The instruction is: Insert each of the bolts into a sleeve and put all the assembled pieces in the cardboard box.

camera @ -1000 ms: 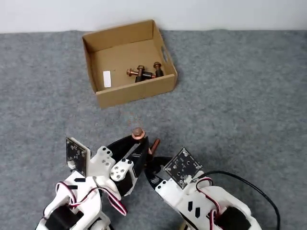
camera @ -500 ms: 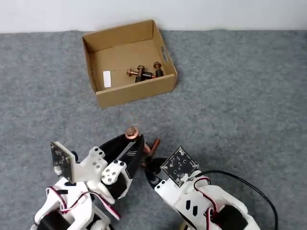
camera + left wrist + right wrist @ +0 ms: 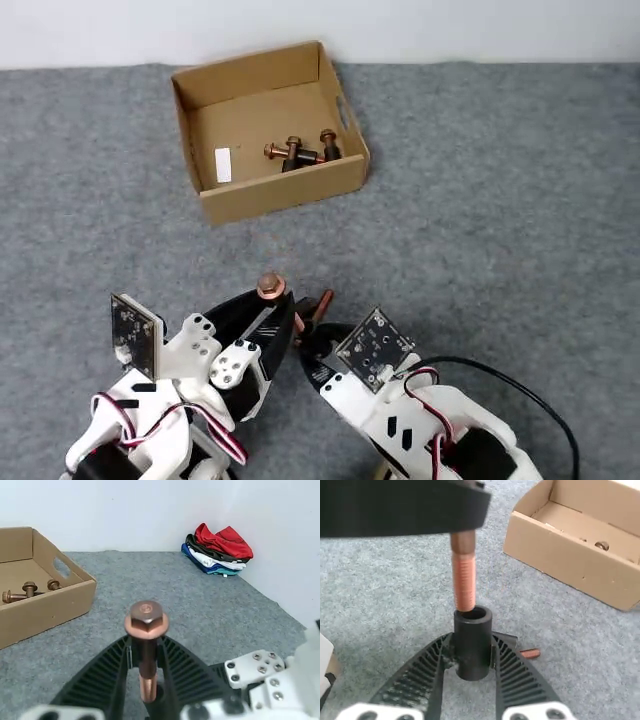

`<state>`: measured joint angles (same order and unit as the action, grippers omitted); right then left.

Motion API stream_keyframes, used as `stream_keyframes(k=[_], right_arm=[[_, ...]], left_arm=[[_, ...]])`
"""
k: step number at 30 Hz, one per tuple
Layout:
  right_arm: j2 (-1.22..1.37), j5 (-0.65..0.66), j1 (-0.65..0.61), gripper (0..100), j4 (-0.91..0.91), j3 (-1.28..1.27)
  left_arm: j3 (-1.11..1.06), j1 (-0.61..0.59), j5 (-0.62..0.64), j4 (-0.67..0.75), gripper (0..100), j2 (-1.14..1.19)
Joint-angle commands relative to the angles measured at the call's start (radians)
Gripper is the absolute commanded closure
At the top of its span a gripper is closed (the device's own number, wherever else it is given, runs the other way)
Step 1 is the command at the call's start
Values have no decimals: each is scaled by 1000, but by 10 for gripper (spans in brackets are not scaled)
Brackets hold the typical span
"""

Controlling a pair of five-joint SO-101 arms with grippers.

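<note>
My left gripper (image 3: 145,656) is shut on a copper bolt (image 3: 146,645), held upright with its hex head (image 3: 270,285) on top. The bolt's threaded end (image 3: 464,587) points down, and its tip is at the mouth of a black sleeve (image 3: 472,642). My right gripper (image 3: 472,655) is shut on that sleeve and holds it upright just below the left gripper (image 3: 276,303). A loose bolt (image 3: 322,303) lies on the carpet beside both grippers. The cardboard box (image 3: 280,195) at the back holds several assembled pieces (image 3: 298,152).
Grey carpet covers the table. The box (image 3: 570,555) stands a short way beyond the grippers. The loose bolt (image 3: 528,653) lies right behind the sleeve. A pile of folded clothes (image 3: 218,550) sits against the wall far off.
My left arm has shifted left and slightly to the front with the bolt. The right gripper with the sleeve has stayed still under it. The loose bolt has not moved.
</note>
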<state>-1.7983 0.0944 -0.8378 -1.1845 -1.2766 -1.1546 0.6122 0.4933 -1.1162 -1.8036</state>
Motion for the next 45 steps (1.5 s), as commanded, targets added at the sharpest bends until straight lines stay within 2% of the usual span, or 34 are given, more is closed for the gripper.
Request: stream_keyframes(k=[1, 8, 12, 18, 23, 31, 33, 39, 45], right_arm=[[-5, 23, -7, 991, 27, 15], [-5, 29, -7, 991, 27, 15], [-5, 29, -7, 991, 27, 15], [-5, 35, -4, 991, 27, 40], [-5, 92, -1, 991, 27, 54], [-5, 100, -1, 991, 61, 72], [-5, 100, -1, 991, 77, 72], [-5, 100, -1, 991, 74, 69], [-5, 100, -1, 991, 68, 68]], left_arm=[[19, 2, 23, 8, 996, -5], [1, 20, 66, 12, 996, -5], [-22, 75, 66, 9, 996, -5], [-74, 75, 60, -8, 996, -5], [-102, 74, -6, -78, 996, -5], [-108, 74, -34, -120, 994, -5], [-108, 74, -52, -120, 969, -5], [-105, 72, -60, -146, 797, -5], [-101, 72, -69, -147, 790, -5]])
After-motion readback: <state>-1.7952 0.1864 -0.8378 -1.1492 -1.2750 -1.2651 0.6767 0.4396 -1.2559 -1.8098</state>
